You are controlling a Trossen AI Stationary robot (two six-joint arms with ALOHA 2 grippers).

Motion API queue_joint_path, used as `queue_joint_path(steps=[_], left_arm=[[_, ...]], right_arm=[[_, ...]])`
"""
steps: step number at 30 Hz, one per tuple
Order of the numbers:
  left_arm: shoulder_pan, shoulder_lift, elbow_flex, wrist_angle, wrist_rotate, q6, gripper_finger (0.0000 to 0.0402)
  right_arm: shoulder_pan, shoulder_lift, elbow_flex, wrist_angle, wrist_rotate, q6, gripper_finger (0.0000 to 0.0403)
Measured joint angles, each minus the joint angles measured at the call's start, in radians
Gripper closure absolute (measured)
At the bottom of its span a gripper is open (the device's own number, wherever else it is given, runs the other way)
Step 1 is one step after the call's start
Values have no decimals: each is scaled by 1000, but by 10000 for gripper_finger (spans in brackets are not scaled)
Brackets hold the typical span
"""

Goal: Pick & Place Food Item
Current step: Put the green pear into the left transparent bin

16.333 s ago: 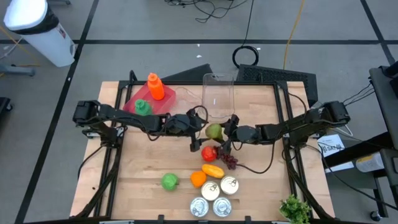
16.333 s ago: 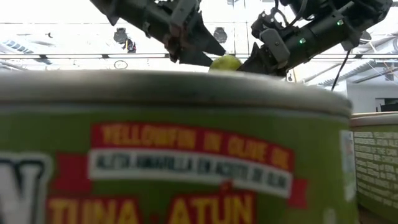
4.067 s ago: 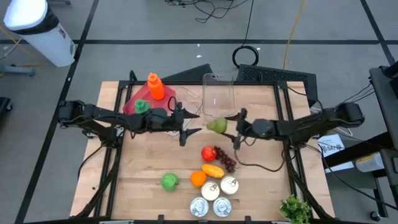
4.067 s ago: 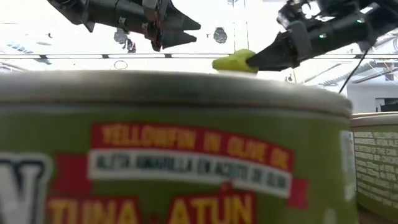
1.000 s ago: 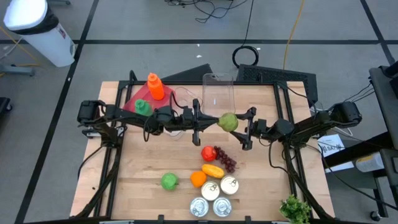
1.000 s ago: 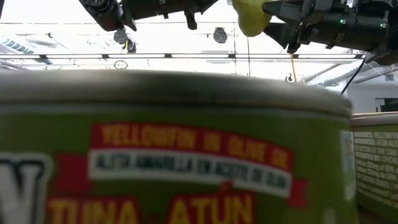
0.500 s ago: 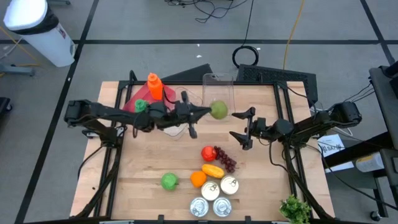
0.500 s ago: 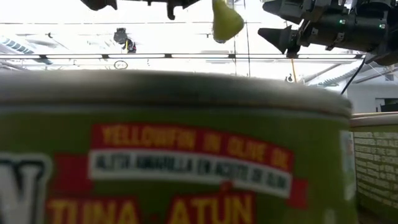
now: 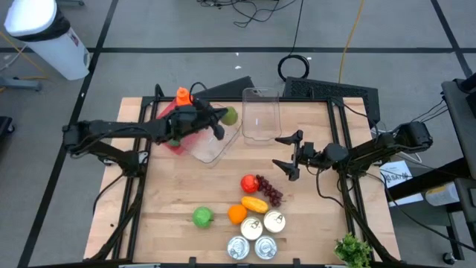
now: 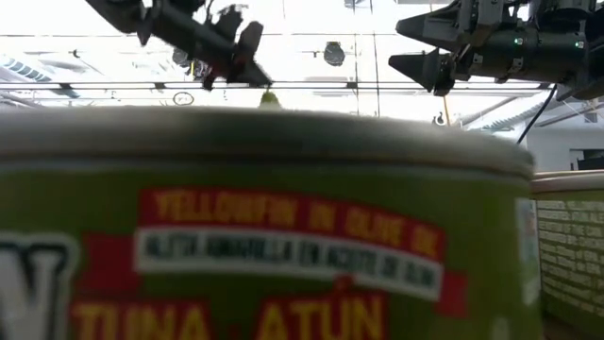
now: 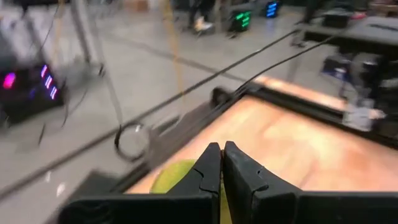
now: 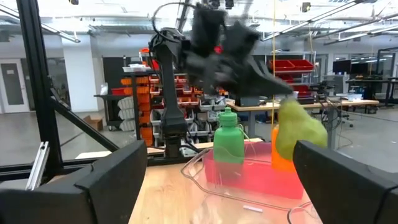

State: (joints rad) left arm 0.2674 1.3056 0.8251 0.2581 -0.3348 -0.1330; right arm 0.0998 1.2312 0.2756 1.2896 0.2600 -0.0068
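Holding a pear point(image 9: 230, 115) above the clear tub point(image 9: 210, 146) near the table's point(image 9: 320, 216) far edge, the left gripper point(image 9: 220, 118) pinches it; the right gripper point(image 9: 286, 154) hangs spread.

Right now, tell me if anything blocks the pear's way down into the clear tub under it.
Nothing visible does. The left gripper holds the pear above the clear tub, whose open top faces it. The green bottle and orange bottle stand off to the side. The right gripper waits open, well clear.
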Motion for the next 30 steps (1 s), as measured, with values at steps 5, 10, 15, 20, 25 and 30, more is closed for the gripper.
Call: queue_joint_path(steps=[5,10,15,20,25,30], left_arm=[[109,3,-104,25,12,-96,396],[173,3,-203,140,67,-143,396],[188,23,-242,158,72,-180,396],[189,97,-243,192,72,-201,396],[189,181,-243,257,62,-217,396],[189,224,-242,279,56,-227,395]], right_arm=[[0,0,0,0,0,-1,23],[0,0,0,0,0,-1,21],[0,0,0,0,0,-1,23],[0,0,0,0,0,-1,22],[0,0,0,0,0,-1,23],[0,0,0,0,0,-1,23]])
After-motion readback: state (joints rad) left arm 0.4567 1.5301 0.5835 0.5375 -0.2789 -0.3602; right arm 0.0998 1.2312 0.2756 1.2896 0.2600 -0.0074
